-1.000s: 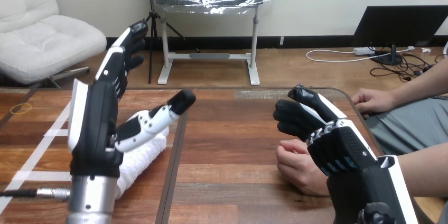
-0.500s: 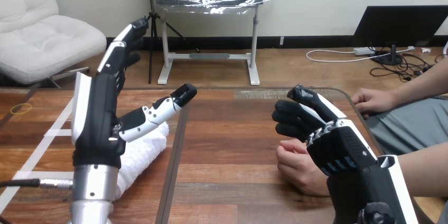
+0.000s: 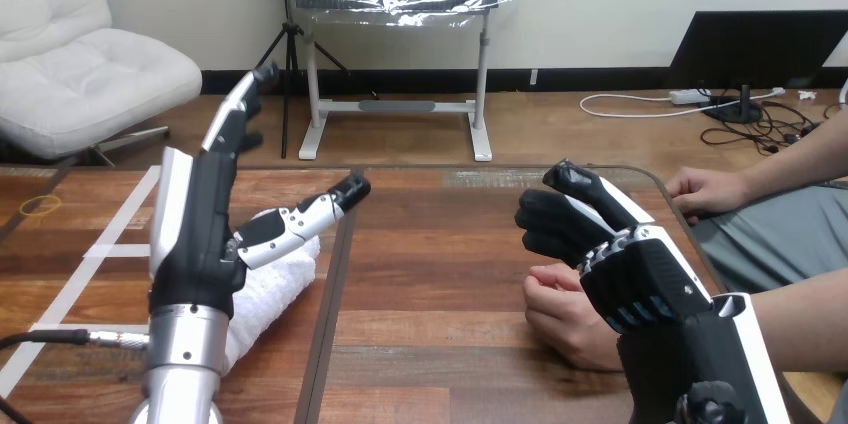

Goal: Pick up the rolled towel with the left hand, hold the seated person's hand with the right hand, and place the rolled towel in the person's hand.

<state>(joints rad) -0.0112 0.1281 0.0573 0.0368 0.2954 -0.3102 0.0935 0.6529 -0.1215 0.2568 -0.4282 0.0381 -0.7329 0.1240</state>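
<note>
Left robot hand [image 3: 195,229] is released: fingers [image 3: 232,114] straight and pointing up, thumb splayed to the right, holding nothing. It stands over the near end of the rolled towel [image 3: 278,279], which lies on the counter [image 3: 430,284] at the left, not yet picked up. Can't tell whether the palm touches it. Right robot hand [image 3: 630,279] is at the right, over and just beside the person's near hand [image 3: 558,312], which is loosely fisted at the counter's near right. Can't tell if it grasps that hand or only touches it. Person's far hand [image 3: 705,192] rests at the far right edge, well apart. Step in hand looks like the towel grasp. Risks: the towel is soft, so closing on one end alone may pinch just the top layer, letting the roll sag or unwind on the lift. The near hand is curled, so there is no open palm to receive the towel, and it could slide off onto the counter. Carrying the towel across to the right could also bump the left robot hand into the right robot hand.
</note>
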